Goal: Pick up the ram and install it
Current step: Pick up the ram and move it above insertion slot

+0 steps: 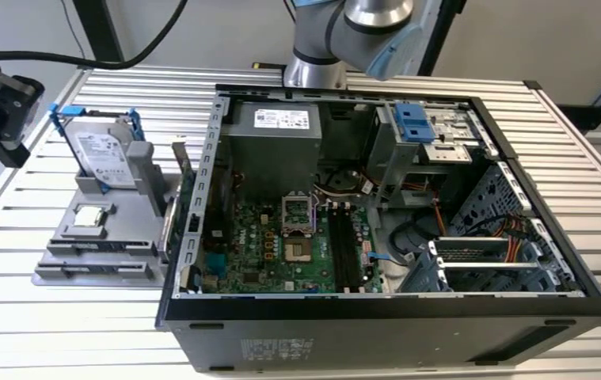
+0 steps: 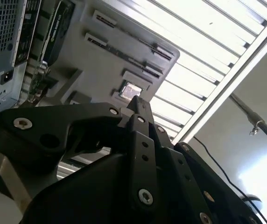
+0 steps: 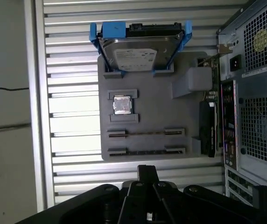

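Jaws pinched together point down near the ram (image 3: 146, 150) in its tray (image 3: 157, 100).

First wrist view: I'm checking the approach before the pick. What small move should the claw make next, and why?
Probably ease the claw across onto the line of the nearer ram in the gray holder. Its tip shows past the holder's edge, beside that stick rather than over it, shut and empty.

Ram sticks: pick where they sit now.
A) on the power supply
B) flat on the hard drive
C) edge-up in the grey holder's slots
C: the first wrist view shows the ram sticks slotted in the grey holder, outside the case.
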